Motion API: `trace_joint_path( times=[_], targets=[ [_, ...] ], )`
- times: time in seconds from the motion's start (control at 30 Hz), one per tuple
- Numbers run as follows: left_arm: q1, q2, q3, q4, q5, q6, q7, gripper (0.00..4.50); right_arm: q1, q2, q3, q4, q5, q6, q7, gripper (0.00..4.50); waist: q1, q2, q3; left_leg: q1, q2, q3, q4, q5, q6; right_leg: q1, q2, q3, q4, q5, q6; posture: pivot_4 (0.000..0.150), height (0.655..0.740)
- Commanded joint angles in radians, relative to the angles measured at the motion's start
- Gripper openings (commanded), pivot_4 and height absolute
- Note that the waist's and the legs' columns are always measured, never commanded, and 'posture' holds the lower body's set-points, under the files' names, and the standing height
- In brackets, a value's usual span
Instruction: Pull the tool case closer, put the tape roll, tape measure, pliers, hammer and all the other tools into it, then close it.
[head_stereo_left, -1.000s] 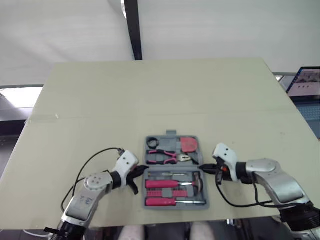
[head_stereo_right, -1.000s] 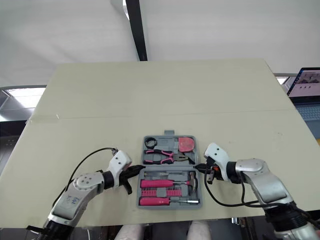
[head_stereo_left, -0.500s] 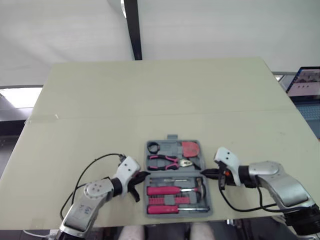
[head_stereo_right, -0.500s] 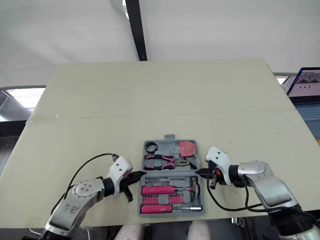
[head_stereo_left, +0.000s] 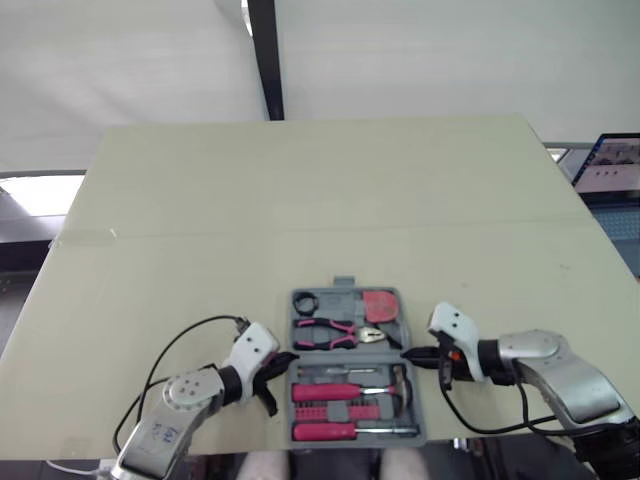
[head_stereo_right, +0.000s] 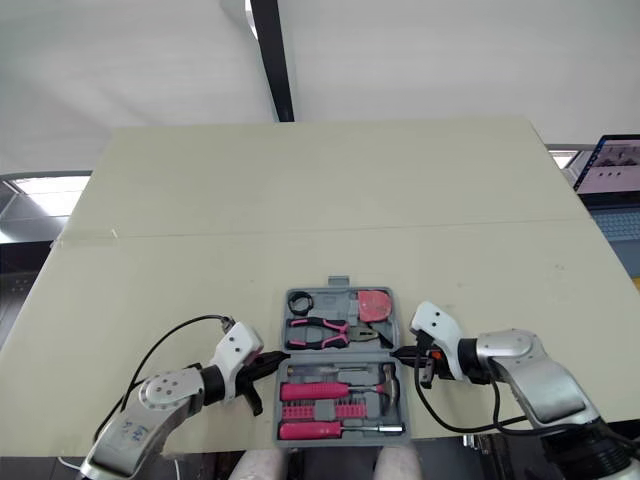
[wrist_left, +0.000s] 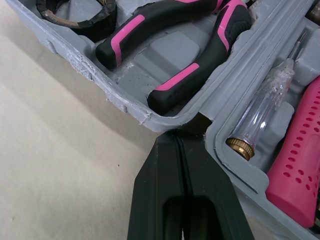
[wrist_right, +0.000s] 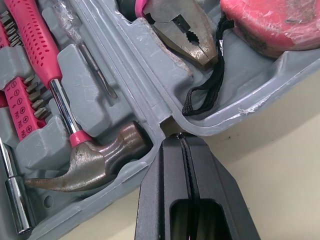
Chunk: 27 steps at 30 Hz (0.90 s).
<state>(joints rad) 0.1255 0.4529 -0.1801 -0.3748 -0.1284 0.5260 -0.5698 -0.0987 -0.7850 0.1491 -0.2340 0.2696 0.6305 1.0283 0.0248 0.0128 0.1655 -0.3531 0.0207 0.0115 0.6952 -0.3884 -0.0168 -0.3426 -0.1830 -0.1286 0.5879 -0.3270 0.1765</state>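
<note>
At the near edge of the table (head_stereo_left: 300, 200) sits the open tool case (head_stereo_left: 343, 290), stiff plastic and likely heavy with tools, best held at its side rims by the fold, where the left pincer (head_stereo_left: 288, 357) and right pincer (head_stereo_left: 407, 354) touch it, fingers pressed together.

Beige table (head_stereo_left: 300, 190), laptop (head_stereo_left: 612, 166) at right, black post (head_stereo_left: 264, 60)

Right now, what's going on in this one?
The robot has both hands on the open tool case: the left hand and right hand are each closed on its hinge line, on opposite sides. The tape roll, tape measure, pliers and hammer already sit inside. The case lies flat near the table edge, not yet closed.
</note>
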Motion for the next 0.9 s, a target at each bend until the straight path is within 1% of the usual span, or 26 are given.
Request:
trace_joint_path(
  times=[0.03, 0.3, 0.4, 0.47, 0.53, 0.6, 0.7, 0.8, 0.9],
  targets=[
    [0.017, 0.007, -0.008, -0.02, -0.009, 0.008, -0.006, 0.0, 0.008, -0.006, 0.0, -0.041, 0.027, -0.012, 0.023, 0.01, 0.0, 0.0, 0.0, 0.0, 0.0, 0.0, 0.0, 0.0, 0.0, 0.0, 0.0, 0.0, 0.0, 0.0, 0.0, 0.15, 0.74],
    [0.019, 0.009, 0.017, -0.017, -0.01, 0.017, 0.007, 0.0, -0.007, 0.003, -0.001, -0.011, 0.012, -0.032, 0.008, 0.01, -0.001, 0.0, 0.0, 0.0, 0.0, 0.0, 0.0, 0.0, 0.0, 0.0, 0.0, 0.0, 0.0, 0.0, 0.0, 0.15, 0.74],
    [0.026, 0.028, 0.056, -0.021, -0.007, 0.013, 0.014, 0.0, -0.008, -0.006, -0.019, 0.02, 0.0, -0.045, -0.003, 0.01, -0.001, 0.0, 0.0, 0.0, 0.0, 0.0, 0.0, 0.0, 0.0, 0.0, 0.0, 0.0, 0.0, 0.0, 0.0, 0.15, 0.74],
    [0.043, 0.05, 0.11, -0.036, -0.027, 0.003, 0.001, 0.0, -0.004, -0.019, -0.044, 0.05, -0.007, -0.066, -0.008, 0.01, -0.001, 0.0, 0.0, 0.0, 0.0, 0.0, 0.0, 0.0, 0.0, 0.0, 0.0, 0.0, 0.0, 0.0, 0.0, 0.15, 0.74],
    [0.069, 0.076, 0.161, -0.055, -0.061, -0.02, -0.029, 0.0, -0.005, -0.025, -0.068, 0.078, -0.004, -0.081, -0.012, 0.01, -0.001, 0.0, 0.0, 0.0, 0.0, 0.0, 0.0, 0.0, 0.0, 0.0, 0.0, 0.0, 0.0, 0.0, 0.0, 0.15, 0.74],
    [0.107, 0.097, 0.207, -0.08, -0.124, -0.051, -0.092, 0.0, -0.012, -0.028, -0.092, 0.108, 0.003, -0.093, -0.014, 0.01, -0.001, 0.0, 0.0, 0.0, 0.0, 0.0, -0.001, 0.0, 0.0, 0.0, 0.0, 0.0, 0.0, 0.0, 0.0, 0.15, 0.74],
    [0.162, 0.135, 0.254, -0.164, -0.226, -0.07, -0.192, 0.0, -0.035, -0.013, -0.144, 0.14, 0.032, -0.087, -0.029, 0.01, -0.001, 0.0, 0.001, 0.0, 0.0, 0.001, 0.0, 0.0, 0.0, 0.0, 0.0, 0.0, -0.001, 0.0, 0.0, 0.15, 0.74],
    [0.197, 0.19, 0.236, -0.22, -0.248, -0.096, -0.267, 0.0, -0.068, 0.01, -0.181, 0.163, 0.065, -0.088, -0.028, 0.01, 0.001, 0.0, 0.001, 0.0, 0.0, 0.0, 0.0, 0.0, 0.0, 0.0, 0.0, 0.0, -0.001, 0.0, 0.0, 0.15, 0.74],
    [0.223, 0.214, 0.198, -0.253, -0.235, -0.148, -0.303, 0.0, -0.11, 0.045, -0.214, 0.153, 0.117, -0.053, -0.037, 0.01, -0.002, 0.001, 0.001, 0.0, 0.001, 0.001, 0.0, 0.0, 0.0, 0.0, 0.0, 0.0, -0.001, 0.0, 0.0, 0.15, 0.74]
  ],
)
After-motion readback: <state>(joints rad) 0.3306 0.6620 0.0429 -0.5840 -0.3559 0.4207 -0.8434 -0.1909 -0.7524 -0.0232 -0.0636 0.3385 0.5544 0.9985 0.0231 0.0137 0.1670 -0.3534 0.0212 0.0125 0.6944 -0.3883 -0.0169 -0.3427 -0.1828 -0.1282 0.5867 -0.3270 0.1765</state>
